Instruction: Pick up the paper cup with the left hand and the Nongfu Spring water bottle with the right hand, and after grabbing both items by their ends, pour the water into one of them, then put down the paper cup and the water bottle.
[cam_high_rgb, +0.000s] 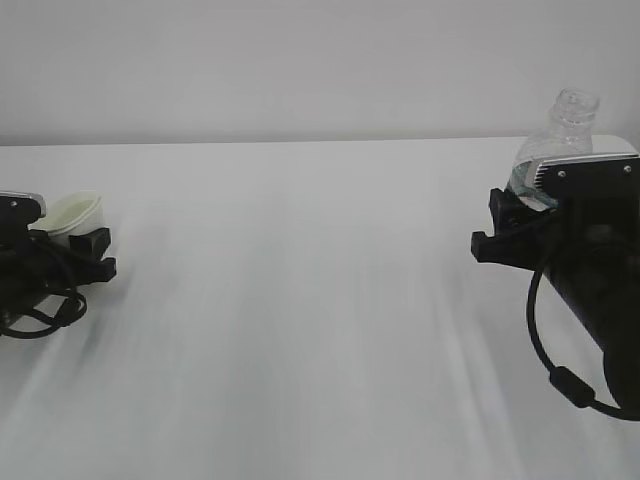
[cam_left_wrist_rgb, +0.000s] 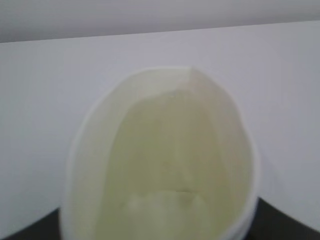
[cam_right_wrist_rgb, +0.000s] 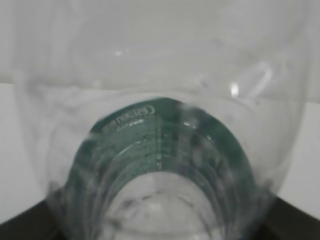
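On the white table (cam_high_rgb: 300, 300), left hand (cam_high_rgb: 85, 245) jaws pinching empty paper cup (cam_high_rgb: 75, 213), right hand (cam_high_rgb: 510, 225) jaws pinching water bottle (cam_high_rgb: 560, 135).

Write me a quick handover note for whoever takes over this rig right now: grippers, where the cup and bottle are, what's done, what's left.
Left gripper: closed on the paper cup, far left of the table.
Right gripper: closed on the water bottle, far right, uncapped, roughly upright.
Done: both items gripped.
Cup's inside looks dry, though the view is blurred.
Left: bring them together, pour water into the cup, set both down.
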